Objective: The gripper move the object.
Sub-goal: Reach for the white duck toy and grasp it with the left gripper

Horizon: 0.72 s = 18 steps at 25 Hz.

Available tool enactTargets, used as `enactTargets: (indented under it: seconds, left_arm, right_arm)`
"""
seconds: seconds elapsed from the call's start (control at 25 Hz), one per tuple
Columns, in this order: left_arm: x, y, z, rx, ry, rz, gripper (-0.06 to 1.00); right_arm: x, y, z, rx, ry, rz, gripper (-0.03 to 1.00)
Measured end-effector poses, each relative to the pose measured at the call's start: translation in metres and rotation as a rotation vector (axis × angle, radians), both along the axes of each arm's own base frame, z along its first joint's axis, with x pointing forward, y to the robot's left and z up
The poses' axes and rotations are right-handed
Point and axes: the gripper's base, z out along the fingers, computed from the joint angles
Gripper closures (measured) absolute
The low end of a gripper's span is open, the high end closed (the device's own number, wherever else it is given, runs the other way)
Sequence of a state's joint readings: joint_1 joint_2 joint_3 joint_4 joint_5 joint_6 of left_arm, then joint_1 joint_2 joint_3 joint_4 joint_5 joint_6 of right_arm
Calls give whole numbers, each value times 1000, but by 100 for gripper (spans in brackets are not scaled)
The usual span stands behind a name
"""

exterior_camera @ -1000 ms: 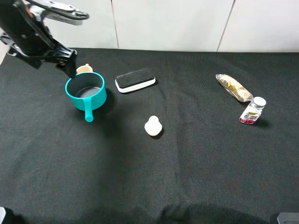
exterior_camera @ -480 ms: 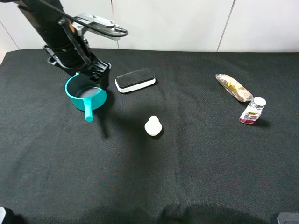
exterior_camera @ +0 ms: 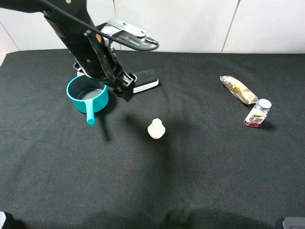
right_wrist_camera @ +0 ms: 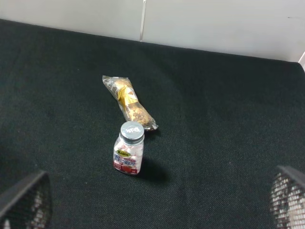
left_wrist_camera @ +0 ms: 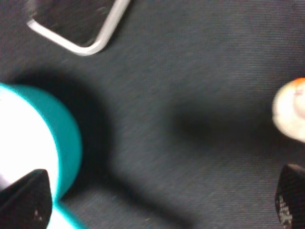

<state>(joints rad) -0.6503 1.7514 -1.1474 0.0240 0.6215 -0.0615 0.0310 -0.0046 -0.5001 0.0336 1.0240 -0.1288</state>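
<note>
The object, a small cream-white lump with a knob on top (exterior_camera: pixel 156 129), stands on the black cloth near the middle. It also shows blurred at the edge of the left wrist view (left_wrist_camera: pixel 289 113). My left gripper (exterior_camera: pixel 125 90) hangs above the cloth between the teal pot (exterior_camera: pixel 87 95) and the object, short of the object and to its upper left. In the left wrist view its jaws (left_wrist_camera: pixel 157 205) stand wide apart and empty. My right gripper (right_wrist_camera: pixel 155 200) is open and empty, far from the object.
A black-and-white eraser (exterior_camera: pixel 144 81) lies behind the left gripper, partly hidden by it. A snack packet (exterior_camera: pixel 238 89) and a small clear bottle with a silver cap (exterior_camera: pixel 258 112) lie at the right; both show in the right wrist view, packet (right_wrist_camera: pixel 127 102) and bottle (right_wrist_camera: pixel 128 153).
My left arm has swept from the far left, over the teal pot, toward the centre and the object. The object, pot and eraser have not moved.
</note>
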Motion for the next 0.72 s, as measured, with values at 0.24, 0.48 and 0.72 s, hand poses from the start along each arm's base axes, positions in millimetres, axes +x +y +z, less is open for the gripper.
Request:
enactTargets:
  seconds: [0.24,0.48,0.72]
  left_arm:
    - [-18,-26,1,-22,-26,-90,-5]
    - [-26,-55,-9,-8,-5,-155,-5]
    - [-26,-82,-26,17,34,-194,-5]
  right_arm:
    - [0,0,0,0,0,0,27]
    - [0,0,0,0,0,0,27]
    - [0,0,0,0,0,0,27]
